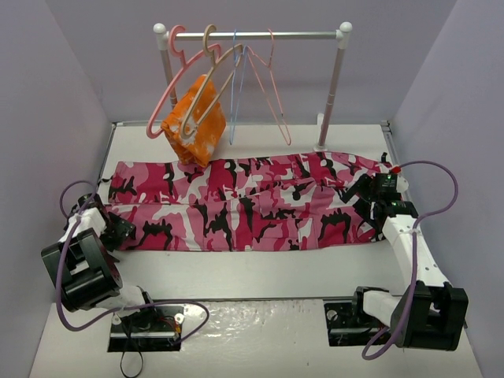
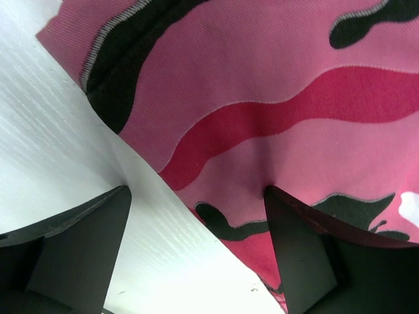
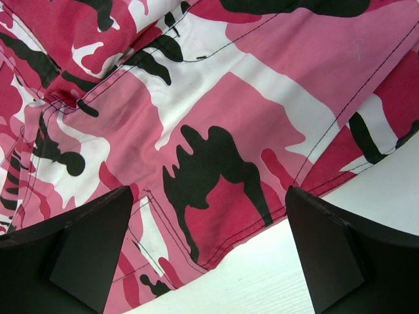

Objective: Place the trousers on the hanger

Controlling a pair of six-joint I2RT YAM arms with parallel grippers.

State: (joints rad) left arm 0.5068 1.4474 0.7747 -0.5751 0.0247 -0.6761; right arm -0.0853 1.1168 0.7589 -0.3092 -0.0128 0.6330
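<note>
The camouflage trousers (image 1: 244,205) lie flat across the table, legs to the left and waist to the right. The beige hanger (image 1: 209,37) hangs tilted on the rail at the back, apart from the trousers. At the leg ends, my left gripper (image 1: 120,230) is open and low. In the left wrist view the left gripper (image 2: 196,222) straddles the edge of the trousers (image 2: 275,118), with one finger on the cloth and the other over bare table. My right gripper (image 1: 358,193) is open at the waist end. Its jaws (image 3: 209,216) straddle the near edge of the trousers (image 3: 216,131).
A white clothes rack (image 1: 252,35) stands at the back. On it hang a thick pink hanger (image 1: 168,87), an orange-and-white cloth (image 1: 195,126), a blue wire hanger (image 1: 236,94) and a pink wire hanger (image 1: 277,102). Grey walls close in both sides.
</note>
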